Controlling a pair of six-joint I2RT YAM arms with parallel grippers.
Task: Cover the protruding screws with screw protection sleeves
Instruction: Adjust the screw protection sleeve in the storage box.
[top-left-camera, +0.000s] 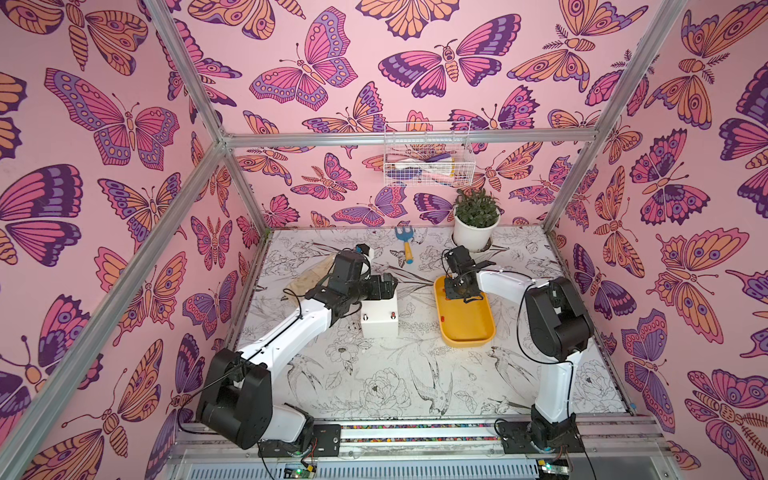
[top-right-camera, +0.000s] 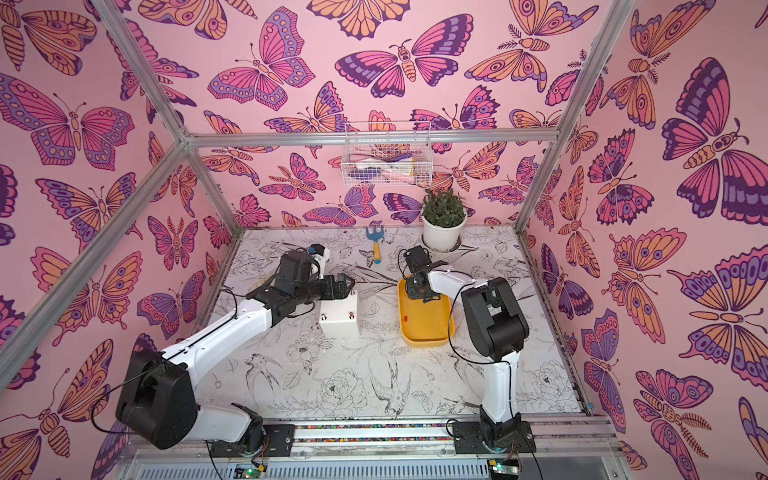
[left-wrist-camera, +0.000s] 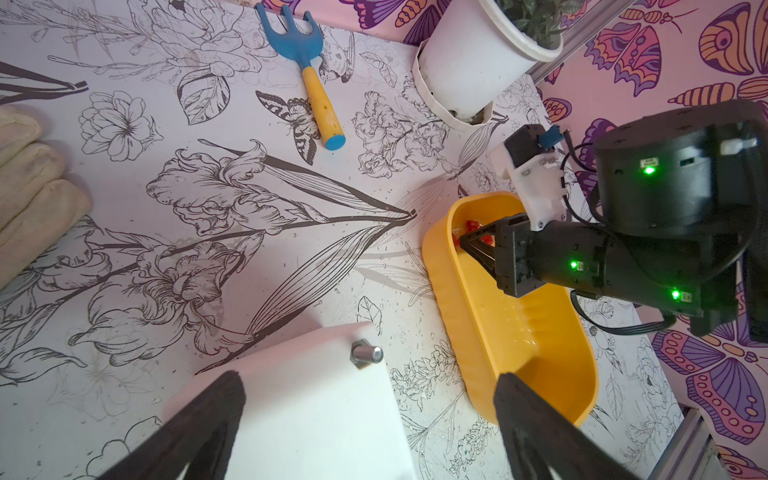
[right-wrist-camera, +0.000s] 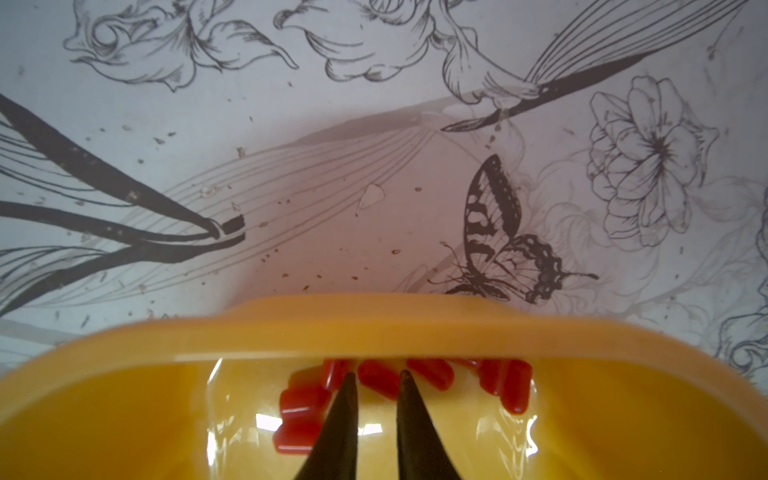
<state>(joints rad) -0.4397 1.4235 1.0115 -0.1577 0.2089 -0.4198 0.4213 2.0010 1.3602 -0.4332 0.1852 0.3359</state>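
Left end effector (left-wrist-camera: 370, 381): released. Its two dark fingers are spread wide above the white box (left-wrist-camera: 316, 415). One finger overlaps the box top; the other hangs past the box edge on the tray side, clear of it.
White box: stands on the table (top-left-camera: 374, 374) just beside the yellow tray (top-left-camera: 469, 337), with a narrow strip of table between them.
Protruding screws (left-wrist-camera: 366, 354): one bare silvery stud with a hex nut at its foot sticks up at a box corner, seen between the left fingers in the left wrist view. In both top views two small marks sit at the near corners of the box, too small to tell bare from capped.
Right end effector (right-wrist-camera: 378, 376): lowered into the far end of the tray. The tips are narrowly apart with one red sleeve lying right at the gap; I cannot tell whether it is clenched on that sleeve.
Screw protection sleeves (right-wrist-camera: 432, 374): a cluster of red caps lies against the tray's far end wall, around the right tips. One lone sleeve (top-left-camera: 442, 319) lies well apart from them, by the tray wall on the box side.
Back of table: a blue-and-yellow hand rake (top-left-camera: 406, 246) lies flat, with a potted plant (top-left-camera: 476, 220) near it.
Back wall: a wire basket (top-left-camera: 428, 160) hangs above the plant.
Left side: a beige glove (left-wrist-camera: 29, 187) lies on the table.
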